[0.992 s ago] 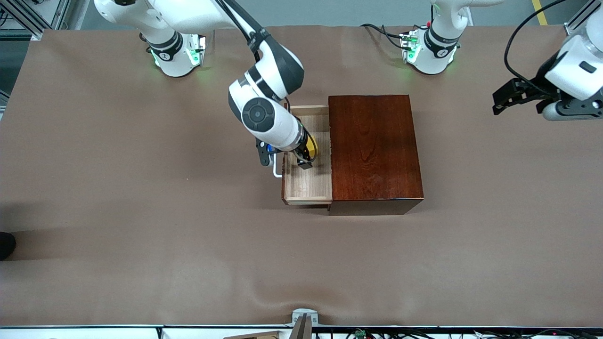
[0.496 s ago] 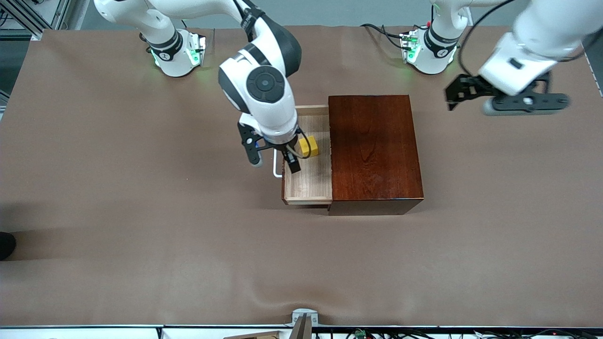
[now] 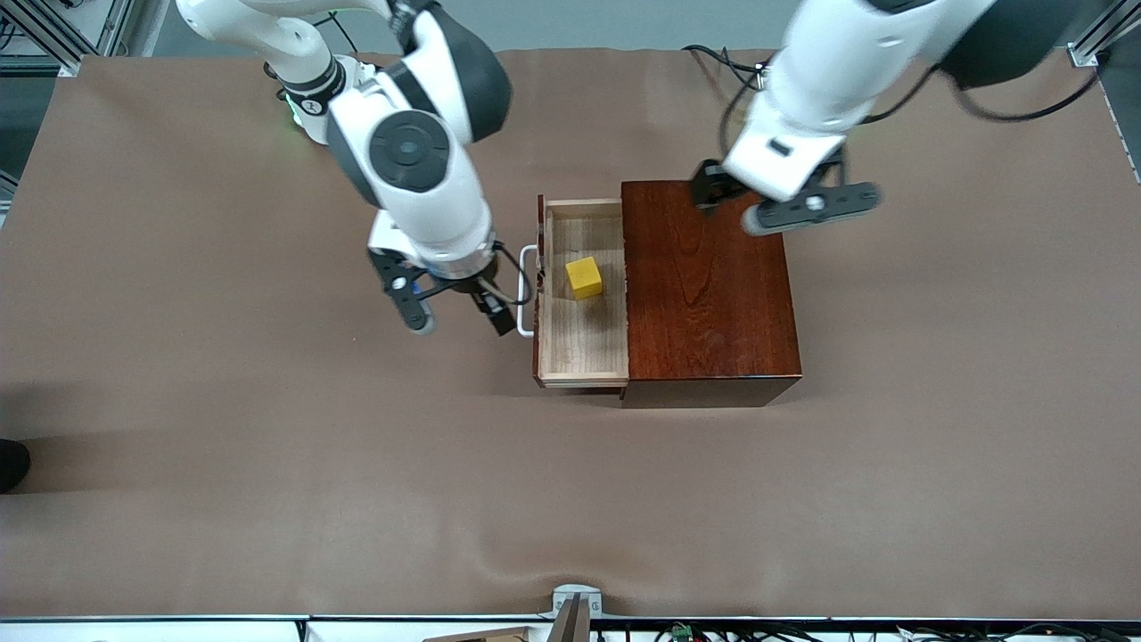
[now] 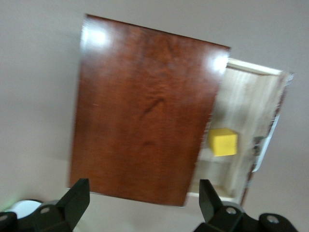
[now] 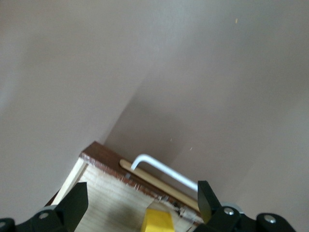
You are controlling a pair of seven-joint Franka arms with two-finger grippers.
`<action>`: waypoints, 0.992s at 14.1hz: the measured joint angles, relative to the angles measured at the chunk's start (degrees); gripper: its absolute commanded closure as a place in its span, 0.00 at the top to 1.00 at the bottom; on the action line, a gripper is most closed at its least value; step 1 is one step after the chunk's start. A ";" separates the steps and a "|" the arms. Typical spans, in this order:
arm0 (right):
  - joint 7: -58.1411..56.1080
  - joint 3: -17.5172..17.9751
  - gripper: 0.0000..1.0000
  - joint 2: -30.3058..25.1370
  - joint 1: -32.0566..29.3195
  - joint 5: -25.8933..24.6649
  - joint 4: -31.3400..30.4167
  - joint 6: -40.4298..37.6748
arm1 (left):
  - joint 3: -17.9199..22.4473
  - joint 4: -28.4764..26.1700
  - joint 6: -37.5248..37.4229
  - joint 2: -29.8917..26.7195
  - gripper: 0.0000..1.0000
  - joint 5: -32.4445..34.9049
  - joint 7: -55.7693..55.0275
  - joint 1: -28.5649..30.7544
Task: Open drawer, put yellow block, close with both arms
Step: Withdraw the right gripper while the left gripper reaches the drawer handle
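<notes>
black fingers of the right gripper (image 3: 455,319) stand wide apart and hold nothing; the gripper hangs over bare worktop (image 3: 223,401) just beside the drawer's white handle (image 3: 528,291), one finger (image 3: 496,314) close to the bar, contact not confirmed. the right wrist view shows both fingers spread, with the handle and the drawer front between them lower down.

left gripper (image 4: 145,205) fingers also stand wide apart and empty. in the front view this gripper is over the mahogany box (image 3: 709,285), at the box top's 12 o'clock edge; its fingers are mostly hidden there by the wrist.

yellow block (image 3: 584,277): small bright cube, plain faces, resting on the pale wood floor of the drawer (image 3: 579,352), free of both grippers. it sits slightly toward 12 o'clock from the tray's middle and near the box mouth.

drawer pulled out toward the right arm's end of the worktop, at 9 o'clock of the box; dark reddish front upright, handle on its outer face. box top glossy, with glare spots in the left wrist view.
</notes>
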 measured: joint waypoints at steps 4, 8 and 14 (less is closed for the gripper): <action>-9.41 -0.02 1.00 -1.54 -4.81 0.01 2.19 -5.25 | 0.02 1.26 8.69 6.12 1.00 0.00 -16.02 -7.55; -19.99 -0.03 1.00 -1.78 -8.41 0.01 5.40 -10.98 | 2.23 5.15 16.61 13.25 1.00 3.22 -32.21 -15.90; -34.44 0.06 1.00 -3.13 -16.57 1.22 7.48 -14.62 | 16.62 9.42 31.90 23.10 1.00 4.53 -51.25 -33.94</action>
